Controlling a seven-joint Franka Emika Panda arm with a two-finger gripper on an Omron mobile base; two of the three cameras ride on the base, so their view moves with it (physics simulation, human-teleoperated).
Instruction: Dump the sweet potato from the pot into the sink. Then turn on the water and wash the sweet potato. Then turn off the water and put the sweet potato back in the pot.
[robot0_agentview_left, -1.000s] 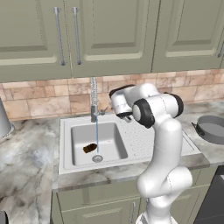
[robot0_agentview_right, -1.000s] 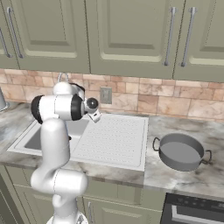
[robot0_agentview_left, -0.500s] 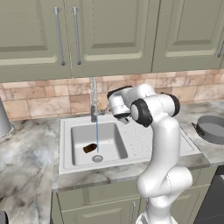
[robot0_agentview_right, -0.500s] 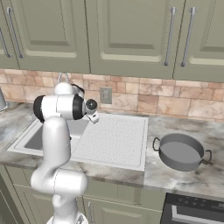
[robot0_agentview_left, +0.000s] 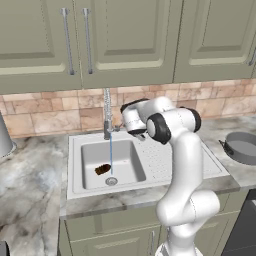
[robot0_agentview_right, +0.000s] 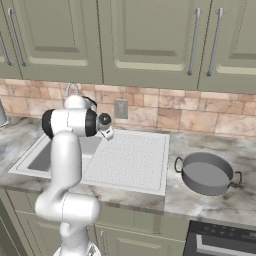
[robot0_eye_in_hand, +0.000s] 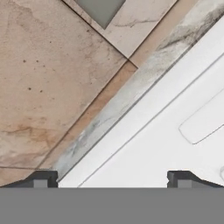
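Since a second ago the gripper (robot0_eye_in_hand: 112, 181) has crept closer to the faucet (robot0_agentview_left: 107, 114), jaws wide open and empty, so I'd say dumping's done: sweet potato (robot0_agentview_left: 103, 169) lies in the sink (robot0_agentview_left: 75, 165) under running water (robot0_agentview_left: 110, 155), pot (robot0_agentview_right: 206, 173) waits empty.

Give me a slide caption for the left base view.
Water runs onto the sweet potato in the sink.
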